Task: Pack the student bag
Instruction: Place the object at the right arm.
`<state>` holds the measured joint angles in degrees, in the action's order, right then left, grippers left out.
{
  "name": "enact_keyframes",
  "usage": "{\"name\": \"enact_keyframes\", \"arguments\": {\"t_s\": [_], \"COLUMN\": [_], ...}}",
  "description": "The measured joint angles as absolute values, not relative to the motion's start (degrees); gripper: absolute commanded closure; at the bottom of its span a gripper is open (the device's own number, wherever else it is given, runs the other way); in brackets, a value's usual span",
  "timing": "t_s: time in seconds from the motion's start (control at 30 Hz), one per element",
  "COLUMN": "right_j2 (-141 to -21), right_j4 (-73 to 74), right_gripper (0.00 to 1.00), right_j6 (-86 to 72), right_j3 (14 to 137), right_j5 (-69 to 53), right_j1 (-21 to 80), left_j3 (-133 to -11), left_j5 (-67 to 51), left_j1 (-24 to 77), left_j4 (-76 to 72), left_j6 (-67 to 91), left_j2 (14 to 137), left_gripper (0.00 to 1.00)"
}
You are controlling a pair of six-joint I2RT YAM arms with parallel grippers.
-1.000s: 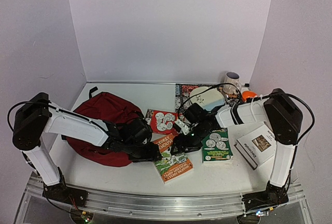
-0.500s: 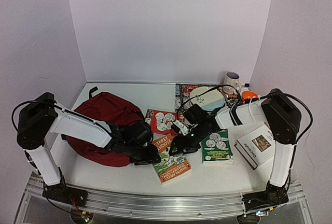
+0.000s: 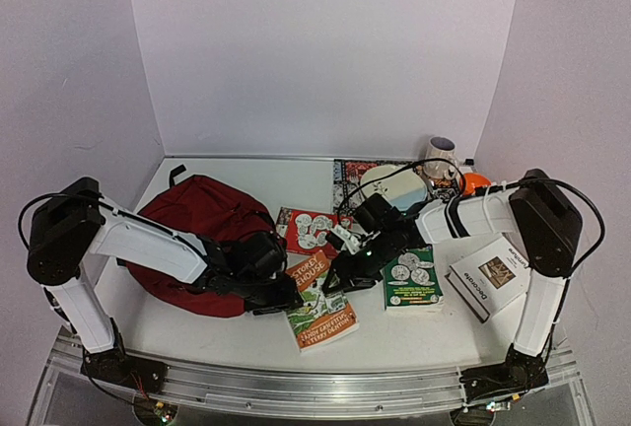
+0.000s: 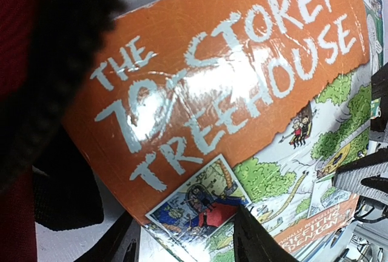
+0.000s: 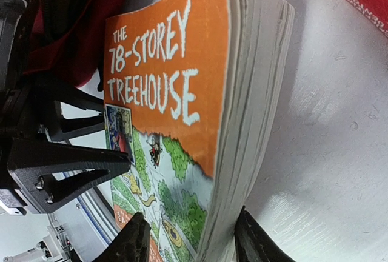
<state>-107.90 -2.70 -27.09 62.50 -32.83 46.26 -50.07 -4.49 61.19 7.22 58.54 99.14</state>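
while my right gripper (image 5: 193,213) is pinching the orange book (image 3: 323,312), my left gripper (image 4: 185,225) is right at the book's edge.

Top camera looks down from behind; both wrist cameras, close in, share the orange book (image 4: 230,92).

1. Top view: left arm (image 3: 148,244) is lying across the student bag (image 3: 192,214), covering its near right side.
2. Left wrist view: bag is showing only as a red-and-black blur at the left edge.
3. Orange book (image 4: 230,92) is running off the right and bottom edges there; glare is washing out the title's number.
4. Right gripper (image 5: 193,244): jaws are being cut off by the bottom edge, so grip on the book cannot be told.
5. Right arm (image 3: 473,217) is hiding the red book's (image 3: 308,227) right edge.
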Motion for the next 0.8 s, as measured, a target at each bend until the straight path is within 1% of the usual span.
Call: {"name": "enact_keyframes", "arguments": {"t_s": [0.07,0.13,0.43,0.5,0.67,0.8], "right_j2": [-107.9,-107.9,-107.9,-107.9,-107.9,-107.4], "right_j4": [-2.7,-2.8,-4.1,-4.6,-5.7,-6.1], "right_gripper": [0.57,0.61,0.94,0.99,1.00,1.00], "right_j6": [-27.1,-27.2,-28.6,-29.0,-29.7,-30.2], "right_j3": [62.5,62.5,62.5,62.5,62.5,62.5], "right_j5": [-33.2,-33.7,-35.4,-35.5,-35.8,-36.1], "right_j1": [46.3,46.3,46.8,46.8,46.9,47.0], "left_j3": [-49.5,-48.7,-45.0,-44.4,-42.2,-40.8], "left_j5": [-4.1,-3.6,-1.5,-0.8,1.5,4.3], "left_j1": [61.2,61.2,61.2,61.2,61.2,61.2], "left_j4": [6.8,6.2,3.8,3.2,1.2,-2.0], "left_j6": [58.7,58.9,60.2,60.3,60.6,60.6], "left_j2": [98.7,98.1,94.8,94.0,90.2,84.6], "left_gripper": [0.46,0.46,0.40,0.38,0.31,0.24]}}
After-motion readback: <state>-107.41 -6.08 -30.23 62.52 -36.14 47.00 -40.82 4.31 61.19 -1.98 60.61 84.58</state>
